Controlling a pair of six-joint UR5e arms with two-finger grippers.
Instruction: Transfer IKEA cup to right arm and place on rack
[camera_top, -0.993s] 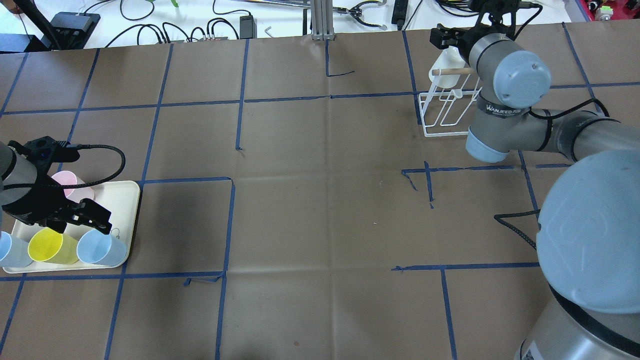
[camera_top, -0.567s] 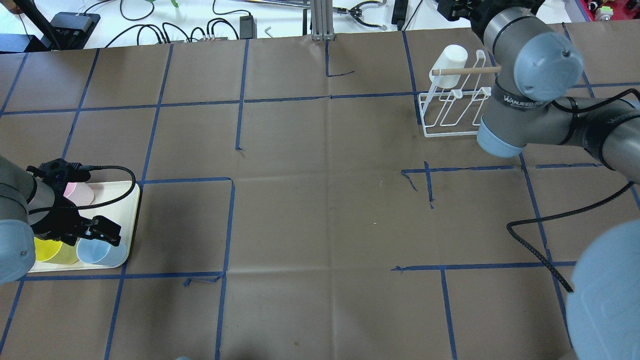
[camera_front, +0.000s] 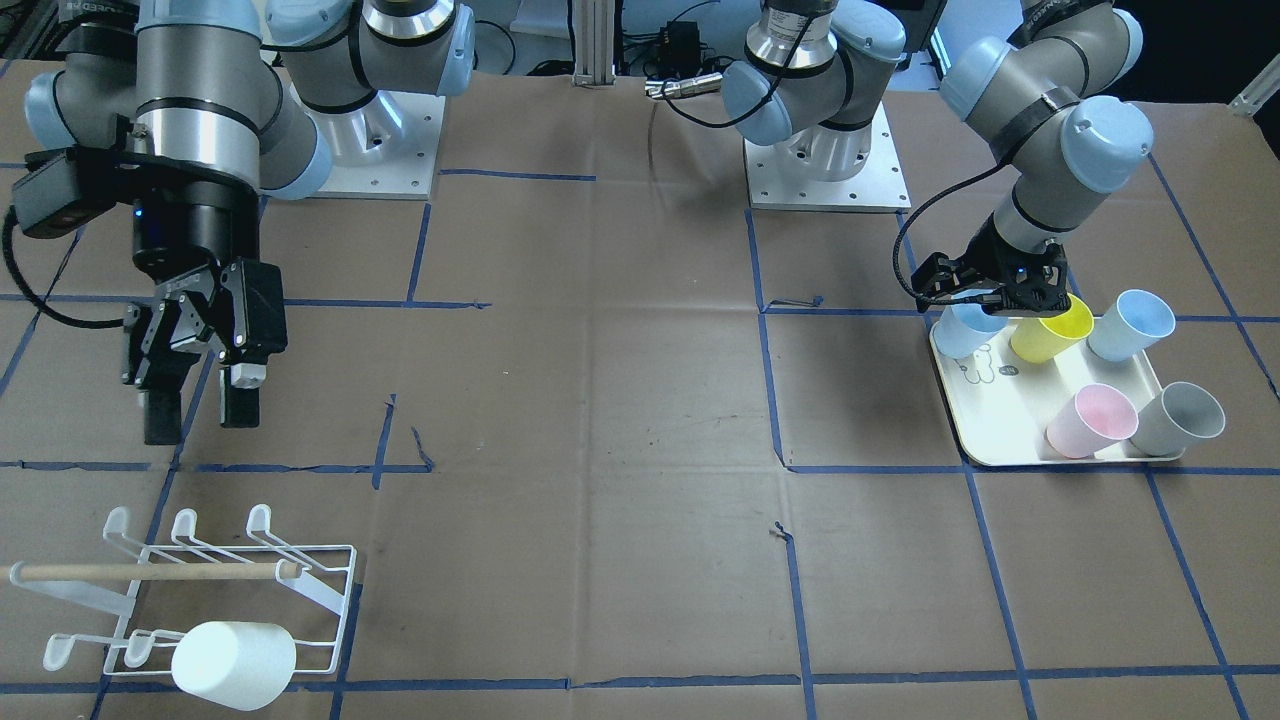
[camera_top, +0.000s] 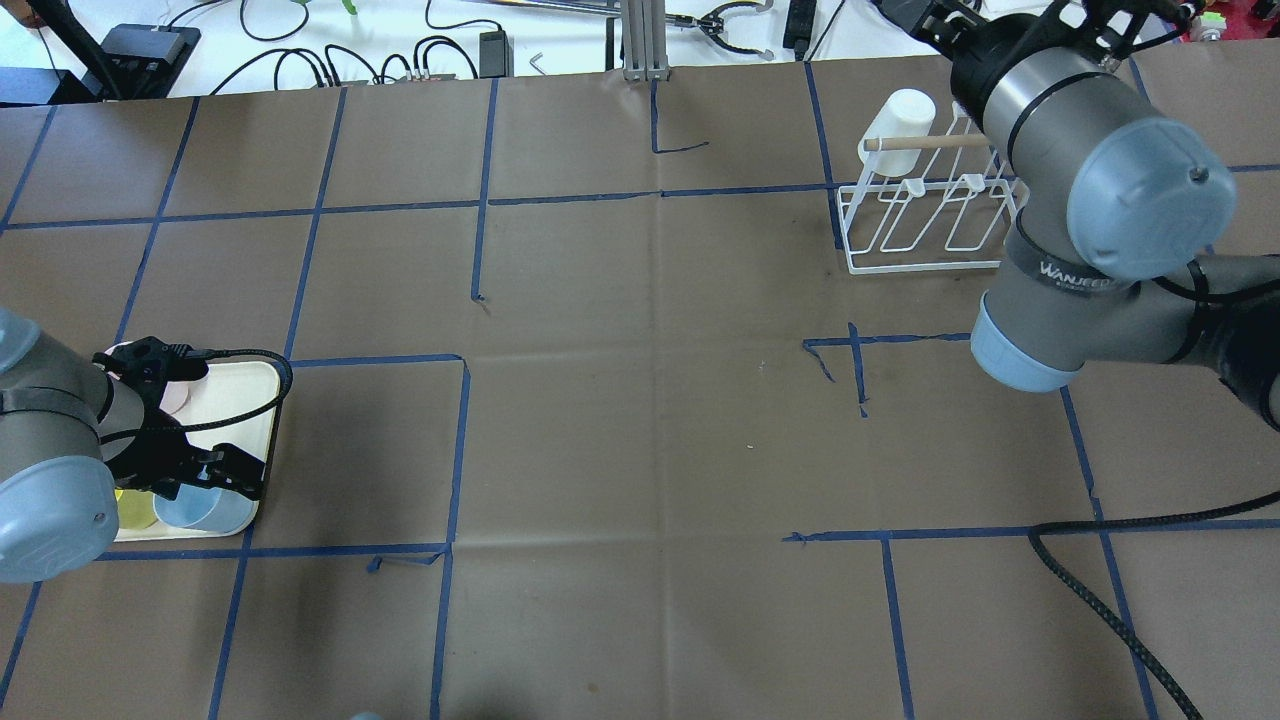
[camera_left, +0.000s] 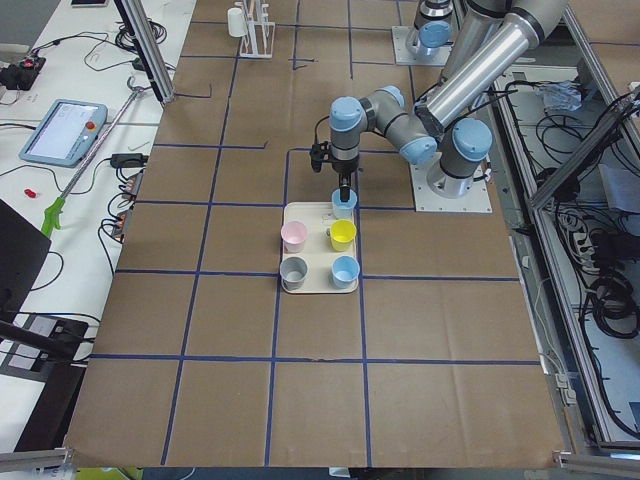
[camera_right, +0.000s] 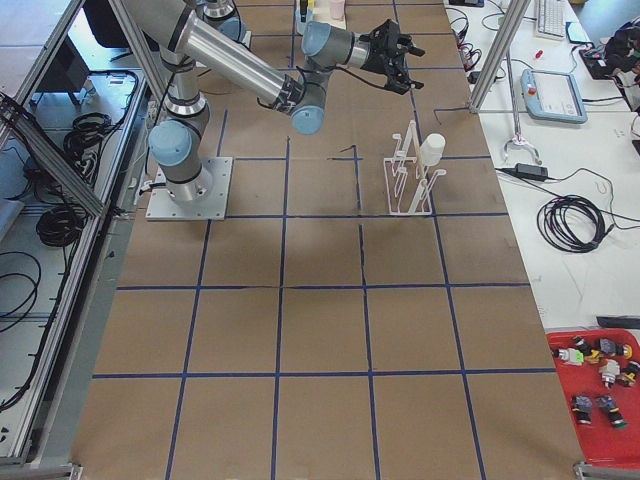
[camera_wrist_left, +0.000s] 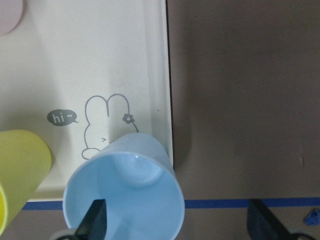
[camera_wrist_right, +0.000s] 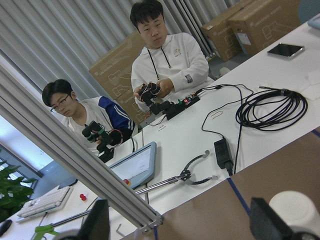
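Note:
A cream tray (camera_front: 1010, 445) holds several IKEA cups. My left gripper (camera_front: 992, 302) hangs low over the light blue cup (camera_front: 965, 332) at the tray's corner nearest the robot. In the left wrist view the gripper (camera_wrist_left: 177, 222) is open, one finger (camera_wrist_left: 96, 220) inside the blue cup (camera_wrist_left: 125, 200) and the other outside its wall. My right gripper (camera_front: 200, 412) is open and empty, raised on the robot's side of the white wire rack (camera_front: 200, 585). A white cup (camera_front: 232, 665) sits upturned on one rack prong.
Yellow (camera_front: 1050, 330), pale blue (camera_front: 1130, 322), pink (camera_front: 1092, 420) and grey (camera_front: 1180, 418) cups share the tray. The rack's wooden handle (camera_top: 915, 143) lies across its top. Two seated people (camera_wrist_right: 170, 65) hold controllers at a white bench beyond the table's far edge.
The right gripper drew up and away. The left gripper came down over the blue cup.

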